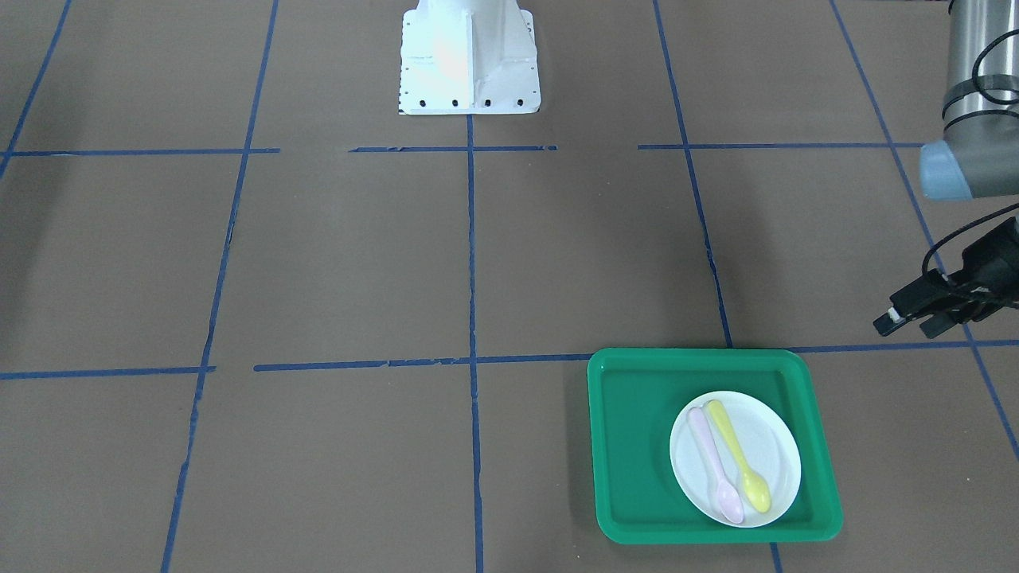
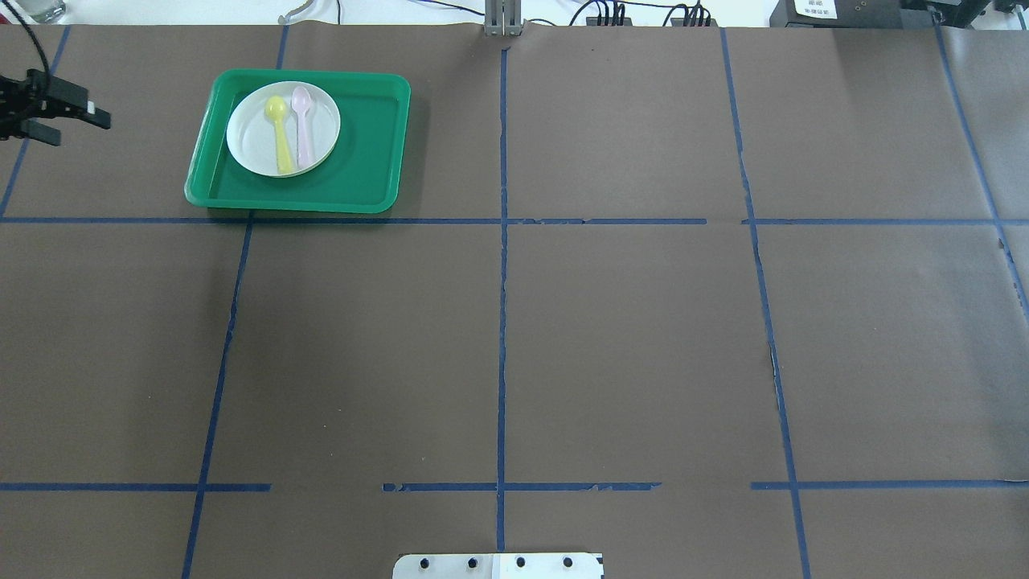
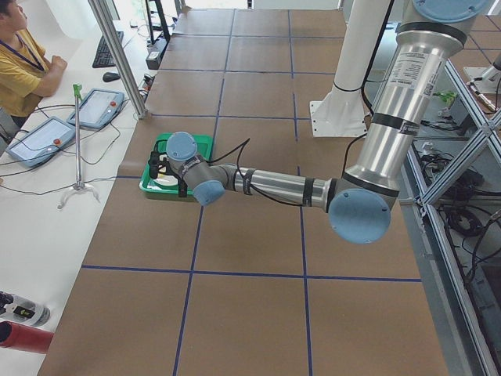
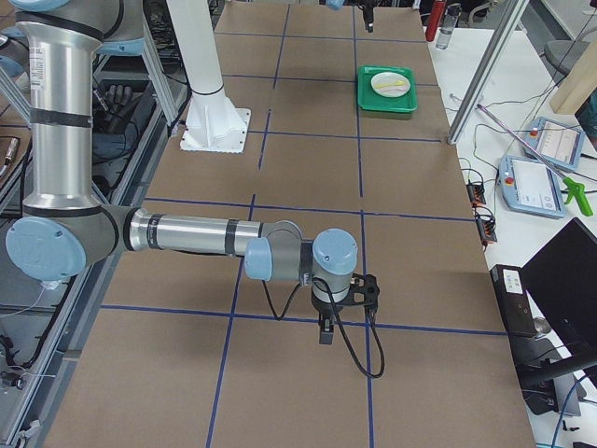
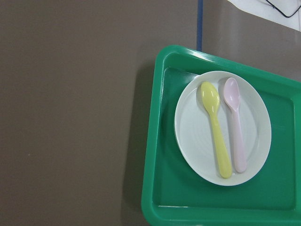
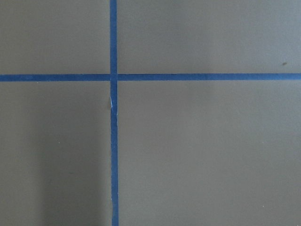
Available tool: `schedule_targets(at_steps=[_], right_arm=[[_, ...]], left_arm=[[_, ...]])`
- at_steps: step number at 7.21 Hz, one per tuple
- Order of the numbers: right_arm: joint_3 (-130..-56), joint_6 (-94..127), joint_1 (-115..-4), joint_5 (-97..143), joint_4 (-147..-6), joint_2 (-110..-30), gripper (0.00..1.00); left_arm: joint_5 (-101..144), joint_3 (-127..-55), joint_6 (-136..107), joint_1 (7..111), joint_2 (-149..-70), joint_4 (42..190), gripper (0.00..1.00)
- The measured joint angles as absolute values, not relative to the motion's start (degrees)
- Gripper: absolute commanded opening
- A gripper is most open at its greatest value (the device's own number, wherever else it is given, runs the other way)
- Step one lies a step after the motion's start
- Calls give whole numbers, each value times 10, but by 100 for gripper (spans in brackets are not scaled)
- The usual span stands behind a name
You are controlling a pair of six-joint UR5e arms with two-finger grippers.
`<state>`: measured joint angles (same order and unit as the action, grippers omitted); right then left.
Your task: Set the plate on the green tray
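Observation:
The small white plate (image 1: 771, 446) lies inside the green tray (image 1: 637, 446), toward one end, with a yellow spoon (image 1: 740, 458) and a pink spoon (image 1: 715, 465) on it. The overhead view shows the plate (image 2: 251, 133) and tray (image 2: 366, 153) at the far left; the left wrist view shows the plate (image 5: 193, 136) and tray (image 5: 160, 179) from above. My left gripper (image 2: 80, 129) is open and empty, off to the side of the tray and apart from it; it also shows in the front view (image 1: 905, 326). My right gripper (image 4: 325, 334) hovers over bare table far from the tray; it is open.
The table is brown paper with blue tape lines (image 2: 502, 322). The robot's white base (image 1: 468, 60) stands at the near middle edge. A metal post (image 2: 502, 16) stands at the far edge. An operator (image 3: 23, 63) sits beyond the table's far side.

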<state>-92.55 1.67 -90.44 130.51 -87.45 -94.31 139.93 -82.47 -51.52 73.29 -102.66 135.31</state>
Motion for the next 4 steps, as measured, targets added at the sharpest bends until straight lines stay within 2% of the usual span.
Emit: schedule_targets(at_steps=[2, 4], right_arm=[[-925, 17, -904, 1305, -875, -943, 100], [-925, 17, -904, 1305, -875, -943, 100]], left_arm=[[1414, -912, -436, 768, -920, 1336, 98], [1424, -994, -312, 802, -838, 1258, 98]])
